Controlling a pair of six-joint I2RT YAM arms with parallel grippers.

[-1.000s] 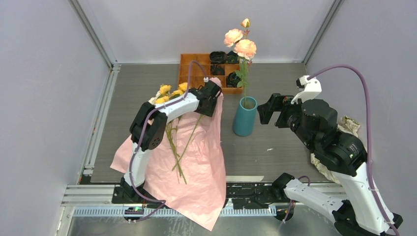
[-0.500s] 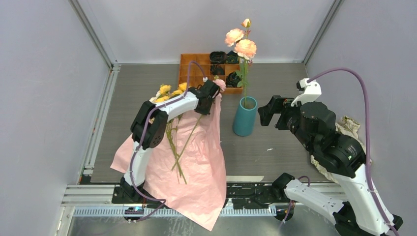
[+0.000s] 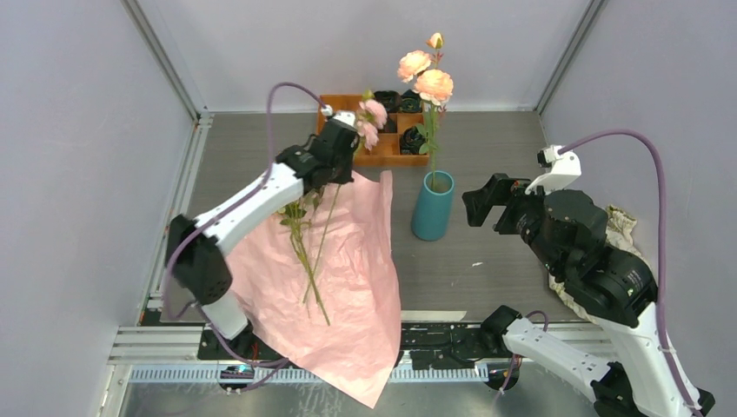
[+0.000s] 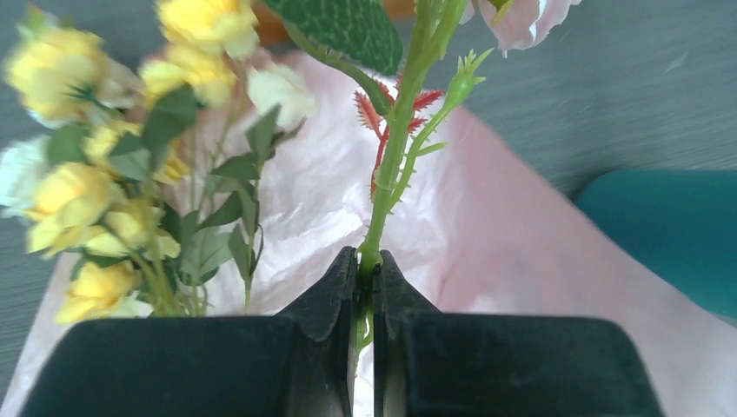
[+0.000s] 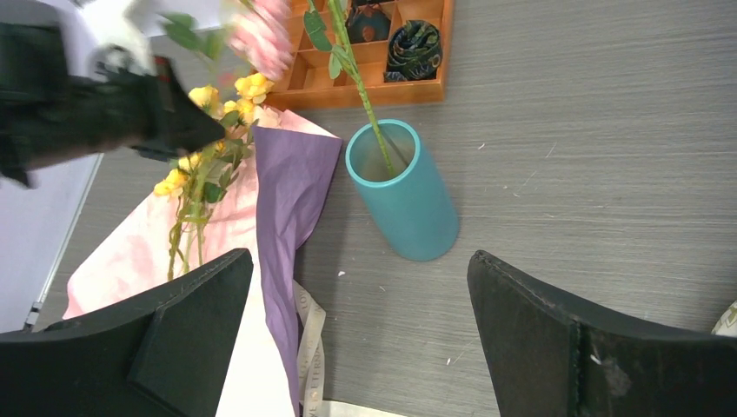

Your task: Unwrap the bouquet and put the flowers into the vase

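Seen from above, a grey wood-grain table (image 3: 504, 139) fills the frame between pale walls. A plain tall teal-blue cylinder vase (image 3: 432, 208) stands upright just right of centre, and three peach roses on long green stems (image 3: 426, 78) rise from it towards the top of the frame.

A sheet of wrapping paper, pink inside and purple outside (image 3: 348, 269), lies open across the lower left, its near corner hanging over the table's front edge. Long green stems (image 3: 308, 261) lie on it. In the left wrist view the heads of these yellow roses (image 4: 96, 191) crowd the left side, blurred.

The left gripper (image 3: 350, 142) is raised above the upper edge of the paper, upper centre of the overhead view. Its jaws are pinched tight on the thorny green stem of two pink roses (image 3: 375, 113), whose heads sit in front of an orange compartmented tray (image 3: 391, 159) at the back of the table. Small dark rosettes (image 3: 413, 139) fill some of the tray's compartments.

The right gripper (image 3: 487, 195) hangs just right of the vase, jaws spread wide and holding nothing. Its wrist view shows a cream ribbon (image 5: 306, 334) lying by the paper's purple edge.

A beige patterned cloth (image 3: 619, 221) lies at the right edge.
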